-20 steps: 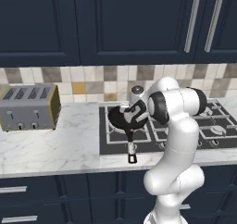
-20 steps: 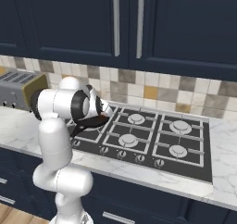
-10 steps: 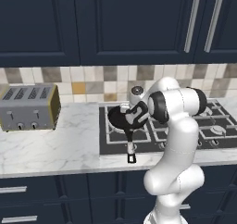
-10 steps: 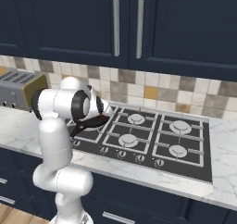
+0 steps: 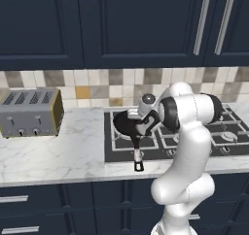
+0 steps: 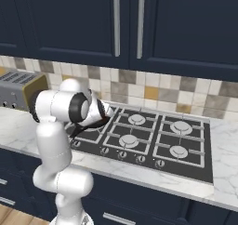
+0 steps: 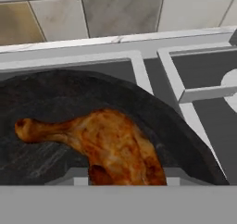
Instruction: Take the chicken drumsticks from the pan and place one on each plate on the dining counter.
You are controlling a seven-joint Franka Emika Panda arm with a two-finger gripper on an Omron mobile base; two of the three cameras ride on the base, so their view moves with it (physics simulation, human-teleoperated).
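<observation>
**Gripper** (image 7: 126, 179): low inside the pan, its two tips set against either flank of the meaty end. Read it as pinching the meat, jaws partly drawn in.

**Chicken drumstick** (image 7: 111, 144): lying on the pan floor, thick end at the gripper, thin bone end pointing off across the pan.

**Pan** (image 7: 55, 98): black and shallow, on the hob (image 5: 121, 149). Its long handle (image 5: 137, 154) reaches to the hob's front edge.

**Risks, as judgement:**
- The meat is lumpy and glossy. A grip this near its end could let it swivel or slip back into the pan as you lift.
- A drag sideways could catch the pan rim and shove the pan on its grate.

**Room:**
- Go up from the pan first; the rim curves close beside the meat.
- Behind the pan, the tiled wall (image 7: 120, 10) stands near.
- Above the pan, the navy wall cabinets (image 5: 121, 25) cap your lift.
- Beside the pan, bare marble worktop (image 5: 58, 156) runs out to the toaster (image 5: 30, 113), well apart.
</observation>
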